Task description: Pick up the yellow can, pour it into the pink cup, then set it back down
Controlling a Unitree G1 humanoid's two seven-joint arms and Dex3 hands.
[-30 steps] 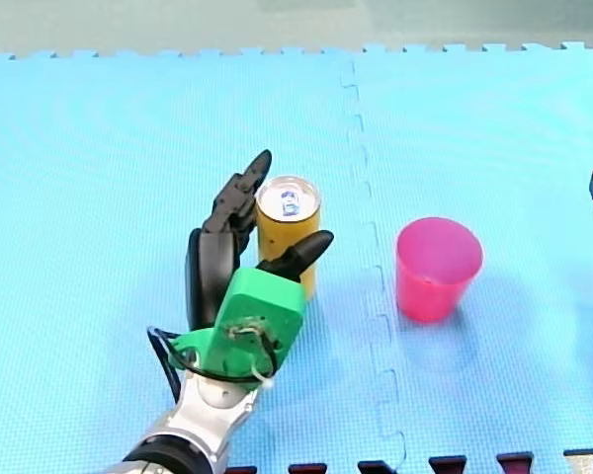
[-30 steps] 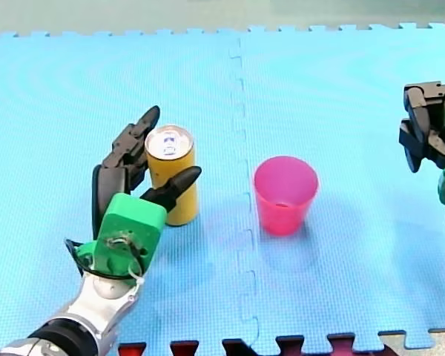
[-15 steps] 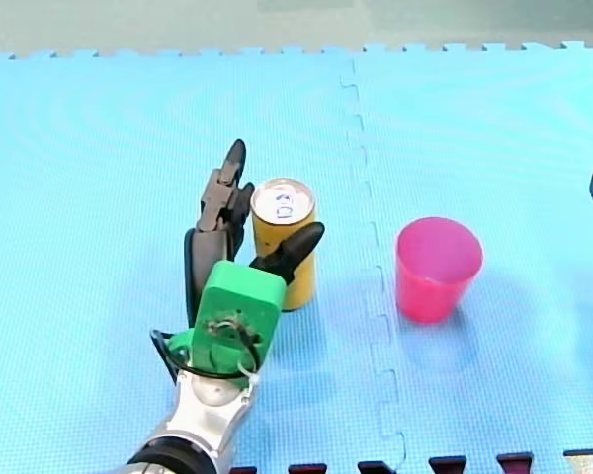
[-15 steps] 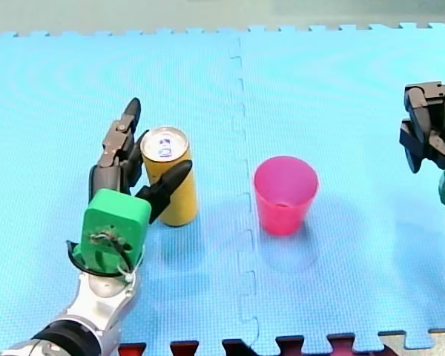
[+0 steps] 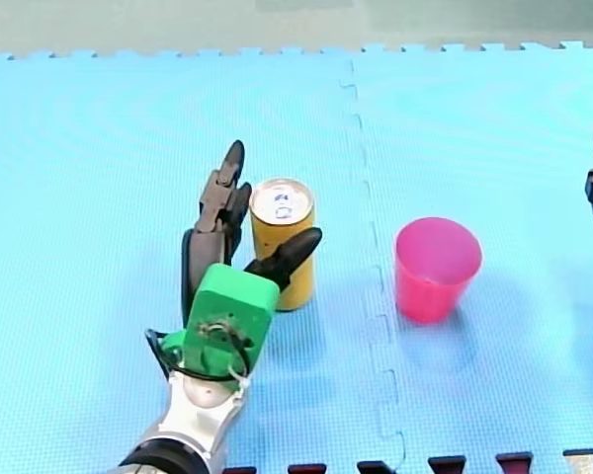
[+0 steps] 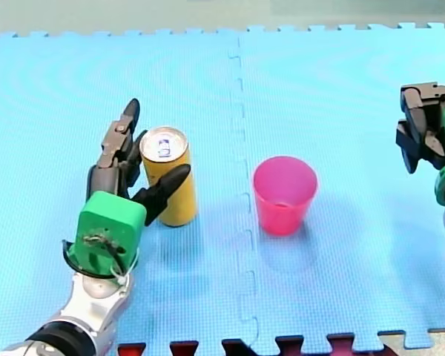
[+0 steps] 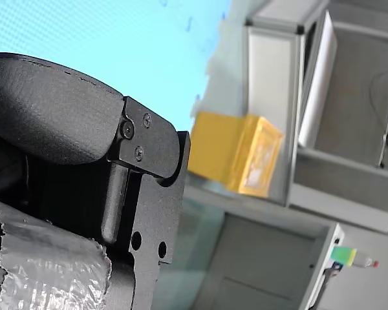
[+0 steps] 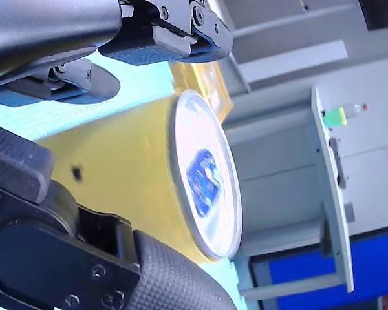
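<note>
Can (image 5: 283,242) stands upright on the mat (image 5: 99,148) at 9 o'clock of the cup (image 5: 437,269), with the left hand (image 5: 212,252) released around it and the right hand (image 6: 423,137) at 2 o'clock; whether pouring is done or pending cannot be determined.

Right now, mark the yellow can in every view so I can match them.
First head view: yellow can upright, left of centre, left of the pink cup.
Second head view: yellow can in the same spot, nearer the picture's left.
First wrist view: a black finger against the blue mat.
Second wrist view: yellow can close up, lid visible.
Landmark: the left hand, open, beside the yellow can.
Right hand: far right edge.
</note>
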